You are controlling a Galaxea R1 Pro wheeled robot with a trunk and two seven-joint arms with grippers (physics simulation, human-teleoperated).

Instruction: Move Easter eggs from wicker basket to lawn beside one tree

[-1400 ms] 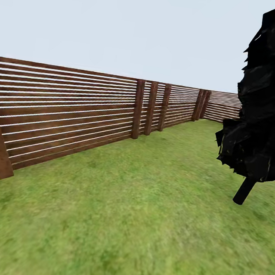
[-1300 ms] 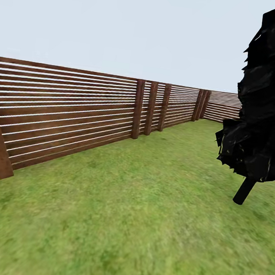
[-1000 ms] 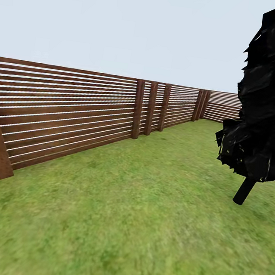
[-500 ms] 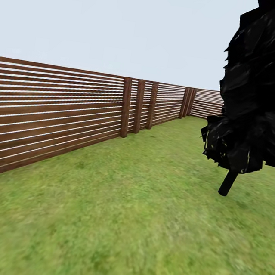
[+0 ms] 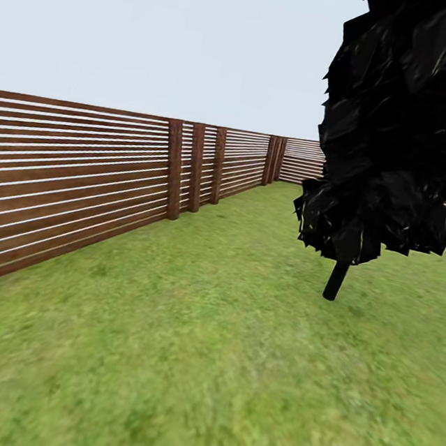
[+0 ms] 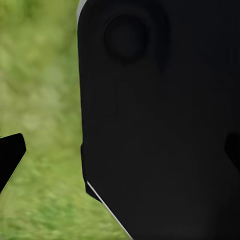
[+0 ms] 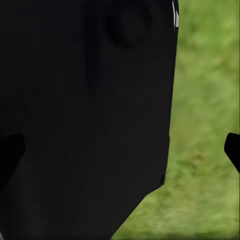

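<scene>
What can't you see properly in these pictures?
- Black tree, head view: its top and right side are cut off by the picture's edges.
- Fence, head view: runs off the left edge.
- Lawn, left wrist view: blurred, partly hidden by a black robot part.

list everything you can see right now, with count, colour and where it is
lawn: one, mottled green, spreading across the lower half of the head view and blurred behind both wrist views
fence: one run, brown horizontal slats with thicker posts, along the left side and turning across the far end
conifer: one, black foliage on a short dark trunk, standing on the grass at the right
sky: pale blue-grey, above the fence
robot body panel: large black part close to the left wrist camera, another like it close to the right wrist camera
gripper fingers: dark tips at the edges of both wrist views, too little showing to tell open or shut
</scene>
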